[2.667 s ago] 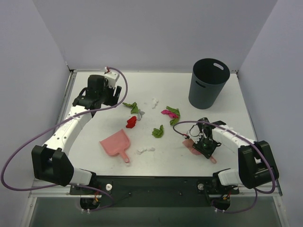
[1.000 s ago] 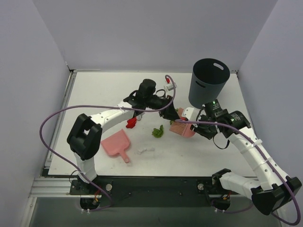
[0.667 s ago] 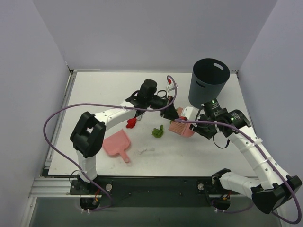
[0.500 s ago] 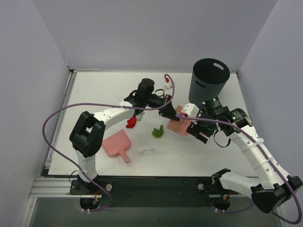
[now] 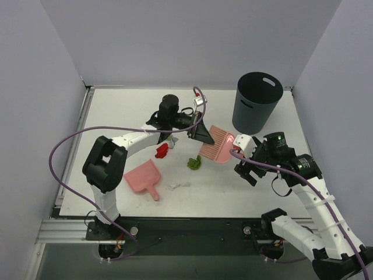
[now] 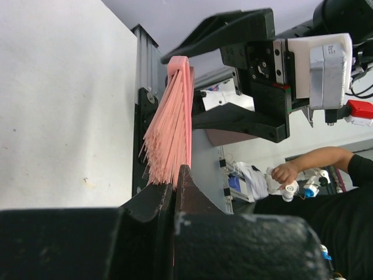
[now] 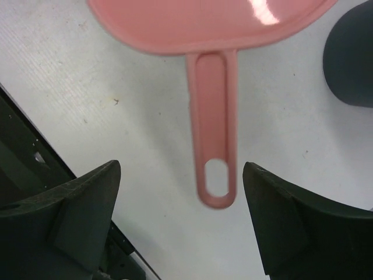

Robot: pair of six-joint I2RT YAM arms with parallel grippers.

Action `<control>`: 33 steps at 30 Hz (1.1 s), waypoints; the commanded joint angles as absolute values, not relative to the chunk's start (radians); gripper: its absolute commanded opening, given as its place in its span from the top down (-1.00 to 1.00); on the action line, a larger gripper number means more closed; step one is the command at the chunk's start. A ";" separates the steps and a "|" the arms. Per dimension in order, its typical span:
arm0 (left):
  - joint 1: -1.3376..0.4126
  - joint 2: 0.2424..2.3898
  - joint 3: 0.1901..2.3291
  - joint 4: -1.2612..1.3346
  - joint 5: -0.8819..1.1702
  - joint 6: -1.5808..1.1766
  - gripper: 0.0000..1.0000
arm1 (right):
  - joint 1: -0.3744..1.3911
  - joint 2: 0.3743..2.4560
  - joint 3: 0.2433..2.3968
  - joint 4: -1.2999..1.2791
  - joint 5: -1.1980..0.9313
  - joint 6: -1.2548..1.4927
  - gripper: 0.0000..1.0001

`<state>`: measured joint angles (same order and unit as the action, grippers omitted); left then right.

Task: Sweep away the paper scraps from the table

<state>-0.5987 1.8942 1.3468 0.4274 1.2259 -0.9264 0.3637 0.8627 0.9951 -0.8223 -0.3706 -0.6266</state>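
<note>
Step in hand: passing over the pink plastic hand brush (image 5: 217,146). My left gripper (image 6: 178,175) is pinched closed on its bristle tips. My right gripper (image 7: 180,175) stands wide open, clear of the handle. The crumpled paper scraps (image 5: 194,163) lie unswept on the white surface (image 5: 116,116), near the pink dustpan (image 5: 140,175). Next, I judge: regrip the brush by its handle.

White table (image 5: 116,111) bears pink dustpan (image 5: 141,177), dark bin (image 5: 256,105); red, green, white paper scraps (image 5: 194,163)
</note>
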 commanded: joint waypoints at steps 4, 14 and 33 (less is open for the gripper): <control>-0.607 1.845 1.330 0.463 1.299 -0.948 1.00 | 0.403 0.931 1.006 -0.637 -0.345 -0.709 -0.56; -0.603 1.864 1.331 0.462 1.298 -0.956 1.00 | 0.423 0.940 1.020 -0.667 -0.347 -0.782 -0.23; -0.600 1.905 1.345 0.488 1.307 -0.991 1.00 | 0.462 0.945 1.150 -0.836 -0.388 -0.767 0.52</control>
